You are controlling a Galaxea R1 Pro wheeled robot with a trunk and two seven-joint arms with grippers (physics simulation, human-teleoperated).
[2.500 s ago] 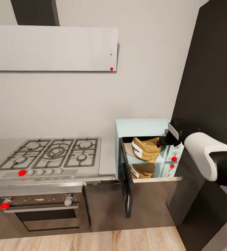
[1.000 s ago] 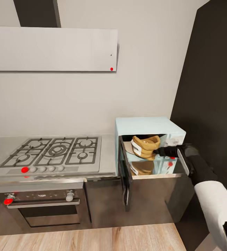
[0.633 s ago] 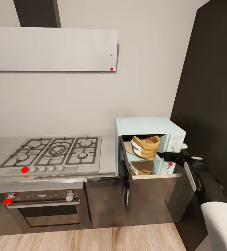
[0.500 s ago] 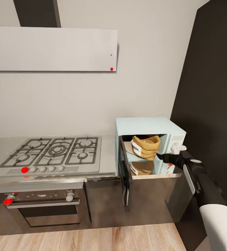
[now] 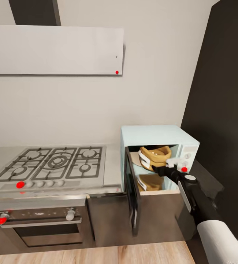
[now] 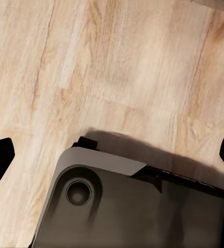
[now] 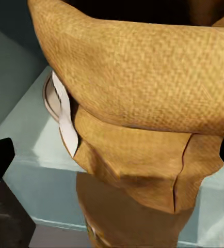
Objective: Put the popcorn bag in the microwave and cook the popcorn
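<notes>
The tan-brown cloth popcorn bag (image 5: 155, 157) with a rolled rim and white labels stands upright inside the pale mint-blue boxy microwave (image 5: 157, 135), its open mouth facing up, with small pale popcorn (image 5: 153, 151) visible inside. The microwave's dark glass door (image 5: 131, 192) hangs wide open. The black right gripper (image 5: 159, 170) reaches toward the cavity just in front of the bag, fingers spread apart and empty. The left gripper (image 6: 112, 155), jaws wide apart, points down at the pale wooden floor (image 6: 112, 67).
</notes>
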